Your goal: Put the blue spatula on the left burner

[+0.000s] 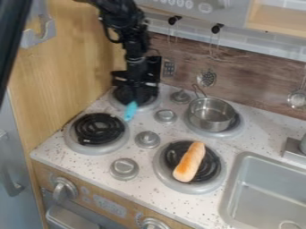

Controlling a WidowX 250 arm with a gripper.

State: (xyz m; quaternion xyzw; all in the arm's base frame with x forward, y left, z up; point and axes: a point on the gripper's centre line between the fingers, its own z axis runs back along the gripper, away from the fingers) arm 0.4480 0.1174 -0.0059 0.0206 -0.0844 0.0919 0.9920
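Note:
Over the back left burner (pixel 153 104) hangs the black gripper (pixel 136 93), pointing down. The blue spatula (pixel 130 111) shows as a light blue blade just below the gripper, at the front edge of that burner; its upper part is hidden behind the gripper or merges with it. Whether it is held cannot be told. Nearer the camera, the front left burner (pixel 99 129) has a black coil with nothing on it.
A metal pot (pixel 211 115) stands on the back right burner, and a bread roll (pixel 189 162) lies on the front right burner. Knobs (pixel 147 139) stand between the burners. A wooden wall (pixel 62 67) borders the left, a sink (pixel 263 192) the right.

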